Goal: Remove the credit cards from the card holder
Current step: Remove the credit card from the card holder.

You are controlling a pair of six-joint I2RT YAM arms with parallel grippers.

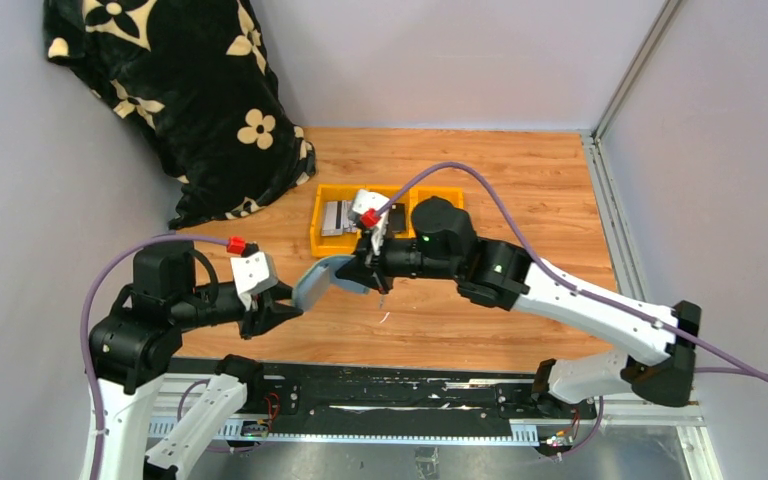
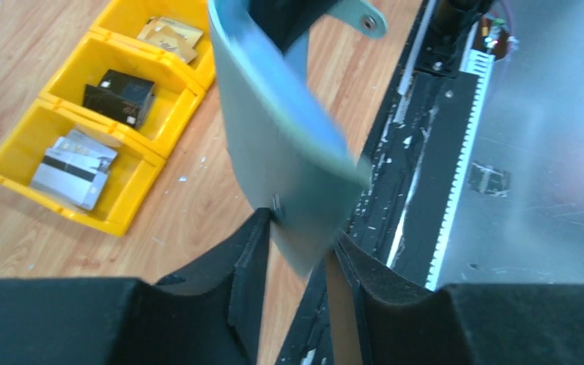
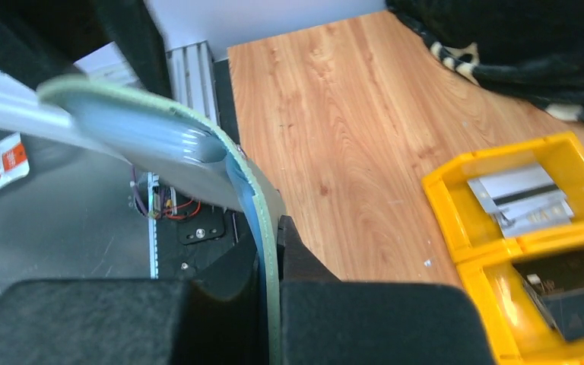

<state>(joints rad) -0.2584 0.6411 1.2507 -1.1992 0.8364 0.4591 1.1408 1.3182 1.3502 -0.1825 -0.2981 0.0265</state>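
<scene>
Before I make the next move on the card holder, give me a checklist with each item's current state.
1. Right hand clamped on a flap of the card holder: ok.
2. Left hand gripping its other end: cannot tell, blurred.
3. Holder lifted off the table: ok.
4. A card edge exposed to pinch: cannot tell.
5. Yellow bins in sight for the cards: ok.

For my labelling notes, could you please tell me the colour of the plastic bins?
The bins are bright yellow; the left wrist view shows them best.
</scene>
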